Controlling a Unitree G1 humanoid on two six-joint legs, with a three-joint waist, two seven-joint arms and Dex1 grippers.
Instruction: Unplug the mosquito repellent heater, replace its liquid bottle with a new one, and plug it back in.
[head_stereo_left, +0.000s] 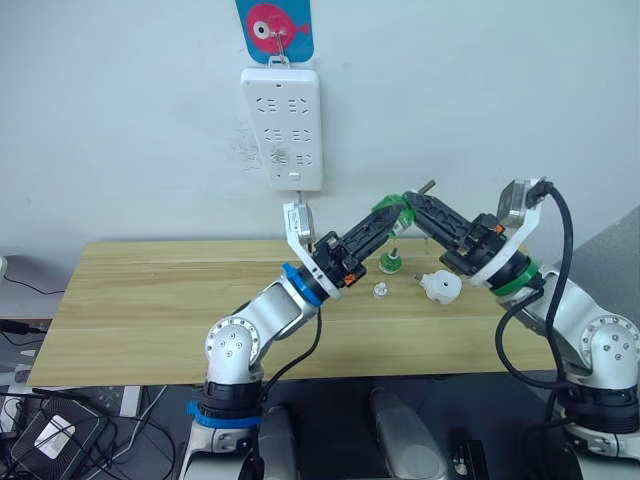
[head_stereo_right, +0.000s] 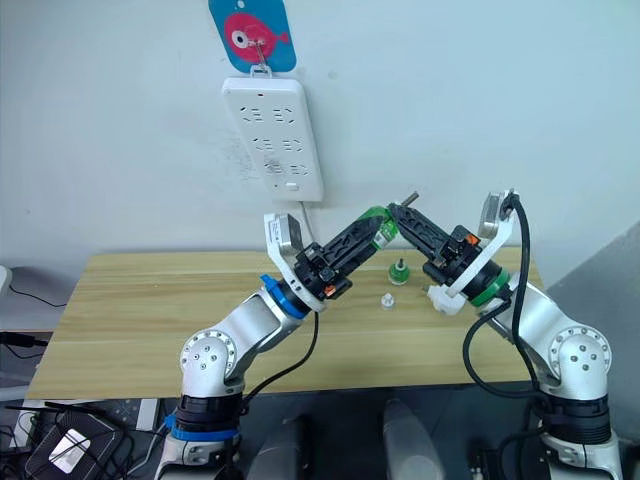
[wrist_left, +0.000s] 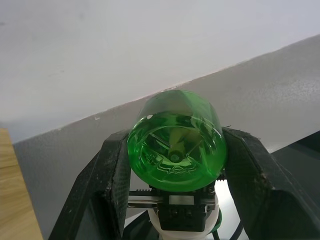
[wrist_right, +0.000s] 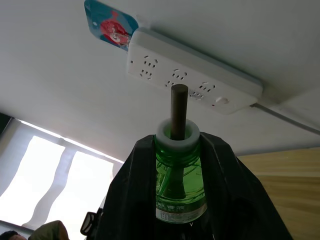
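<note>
Left eye view, centre frame:
Left gripper (head_stereo_left: 396, 212): clamped on green bottle (wrist_left: 175, 142).
Right gripper (head_stereo_left: 413, 203): holds wick-stemmed bottle (wrist_right: 177, 172).
Heater (head_stereo_left: 440, 286): lies on table (head_stereo_left: 150, 300), lower right of centre.
Third bottle (head_stereo_left: 390, 262): stands beside heater.

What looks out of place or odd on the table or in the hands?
One green bottle, wick bare, is clamped in the air by both the left hand and the right hand. The heater lies unplugged on the table, a loose white cap beside a second bottle.

Both arms raised, meeting mid-air — left gripper (head_stereo_left: 393, 212) and right gripper (head_stereo_left: 412, 203) clamped, tips nearly touching.
</note>
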